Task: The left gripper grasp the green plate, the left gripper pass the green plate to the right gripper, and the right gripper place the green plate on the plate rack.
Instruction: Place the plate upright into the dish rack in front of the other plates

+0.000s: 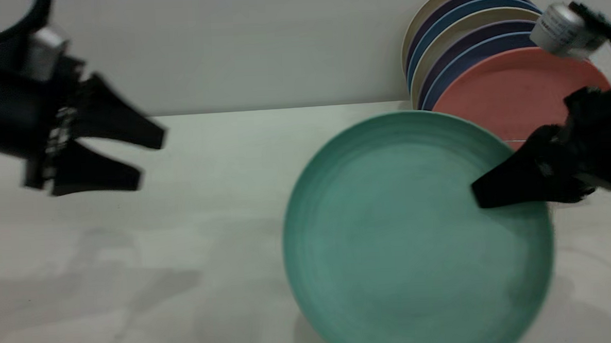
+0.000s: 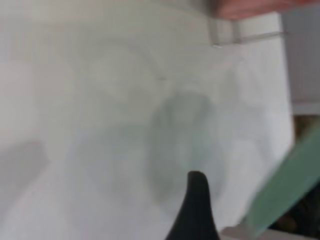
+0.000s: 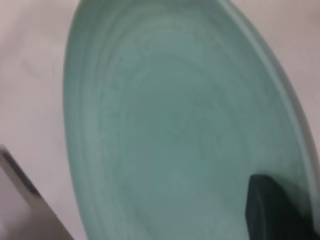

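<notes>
The green plate (image 1: pixel 401 229) is held up off the table, tilted with its face toward the exterior camera. My right gripper (image 1: pixel 484 194) is shut on its right rim, with one black finger lying across the plate's face. In the right wrist view the plate (image 3: pixel 170 125) fills the picture and one finger (image 3: pixel 272 210) rests on it. My left gripper (image 1: pixel 151 158) is open and empty at the far left, well clear of the plate. In the left wrist view one of its fingers (image 2: pixel 197 205) shows over the table, with the plate's edge (image 2: pixel 285 185) farther off. The plate rack (image 2: pixel 240 36) shows only as thin wire.
Several plates stand upright in the rack at the back right, a salmon-pink plate (image 1: pixel 513 90) in front of blue, purple and cream ones. A wall runs behind the white table (image 1: pixel 208 196).
</notes>
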`<state>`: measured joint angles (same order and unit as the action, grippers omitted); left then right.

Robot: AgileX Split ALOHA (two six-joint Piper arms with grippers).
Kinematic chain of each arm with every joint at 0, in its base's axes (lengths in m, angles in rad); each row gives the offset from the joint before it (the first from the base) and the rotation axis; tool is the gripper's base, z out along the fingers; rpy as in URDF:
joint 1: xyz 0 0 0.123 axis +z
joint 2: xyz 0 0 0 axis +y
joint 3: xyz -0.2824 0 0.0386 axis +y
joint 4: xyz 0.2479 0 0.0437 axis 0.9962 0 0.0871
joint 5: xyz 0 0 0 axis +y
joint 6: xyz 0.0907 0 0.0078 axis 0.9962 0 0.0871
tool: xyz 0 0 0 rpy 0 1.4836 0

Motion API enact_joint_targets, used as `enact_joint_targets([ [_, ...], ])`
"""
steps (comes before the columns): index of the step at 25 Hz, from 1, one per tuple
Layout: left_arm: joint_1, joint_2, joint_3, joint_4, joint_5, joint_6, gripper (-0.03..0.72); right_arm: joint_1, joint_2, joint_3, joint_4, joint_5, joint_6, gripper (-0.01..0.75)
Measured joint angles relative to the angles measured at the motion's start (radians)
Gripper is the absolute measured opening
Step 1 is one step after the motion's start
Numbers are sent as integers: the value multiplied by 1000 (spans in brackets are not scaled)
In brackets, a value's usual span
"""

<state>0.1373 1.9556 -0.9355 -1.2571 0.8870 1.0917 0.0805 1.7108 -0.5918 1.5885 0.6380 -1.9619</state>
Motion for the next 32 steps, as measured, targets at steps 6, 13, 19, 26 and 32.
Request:
enact_joint_targets([
  [6,89,0,-43,211,-69,-113,573,0,-195,-40,-367,-161,130,62],
  [13,90,0,-129,370,-62,-220,562,0,-256,-256,-1009,-54,531,62],
  [19,90,0,-130,390,-64,-225,562,0,-256,-439,-1330,-33,655,62],
  [26,90,0,-130,406,-65,-229,562,0,-233,-559,-1381,-71,559,62],
  [32,90,0,-130,407,-67,-230,562,10,-139,-590,-1366,-140,503,62],
])
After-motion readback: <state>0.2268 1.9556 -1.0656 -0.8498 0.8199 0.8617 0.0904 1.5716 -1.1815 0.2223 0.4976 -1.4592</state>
